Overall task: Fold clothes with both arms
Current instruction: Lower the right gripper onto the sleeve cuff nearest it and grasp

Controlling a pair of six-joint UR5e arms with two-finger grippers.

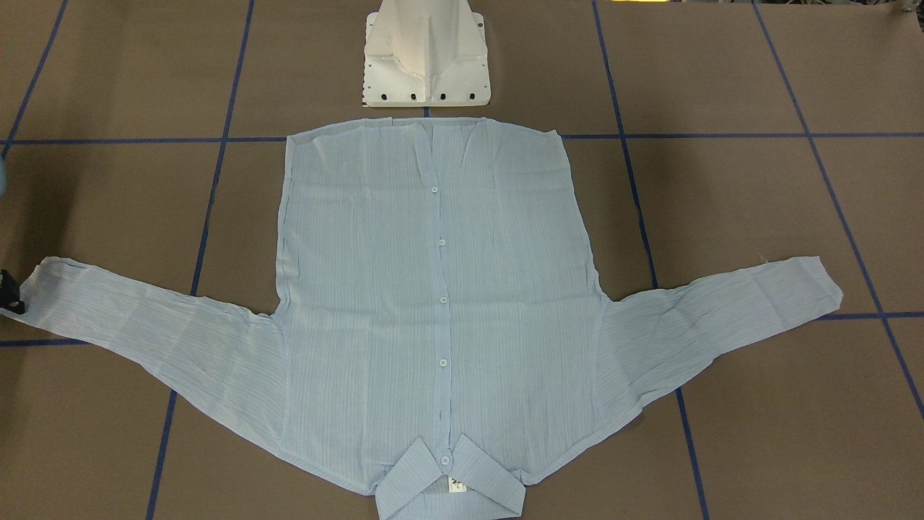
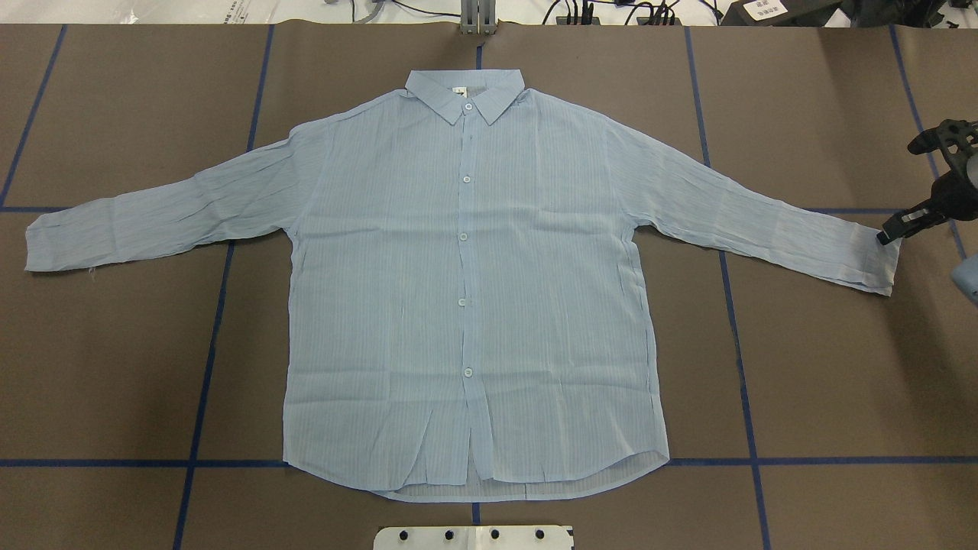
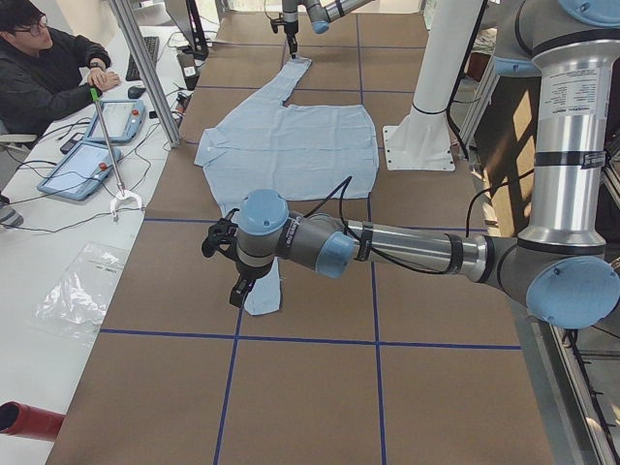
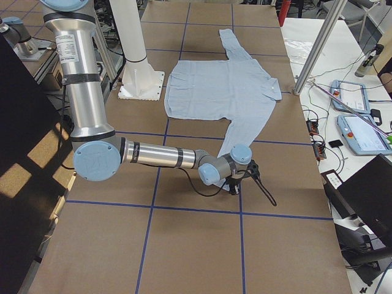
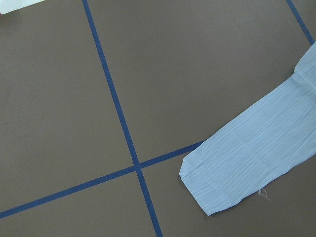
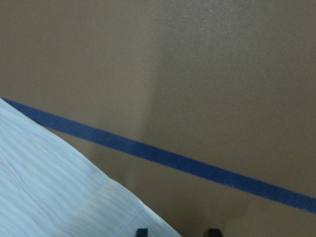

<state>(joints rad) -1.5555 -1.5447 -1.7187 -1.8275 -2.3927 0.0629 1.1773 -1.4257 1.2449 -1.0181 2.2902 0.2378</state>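
On the brown tabletop [image 2: 825,367] a thin, crinkled, striped light-blue shirt [image 2: 535,290] is spread flat, collar [image 2: 464,93] at 12 o'clock. At 3 o'clock the right fingers [image 2: 900,226] are held apart, gripping nothing, by its cuff [image 2: 871,260]. How far the left fingers [image 3: 239,291] are parted cannot be told.

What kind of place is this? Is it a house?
Probably a robot lab, not a house: two robot arms, a table marked with blue tape, and a person beside control tablets.

even bright light, soft shadows, right wrist view blurry
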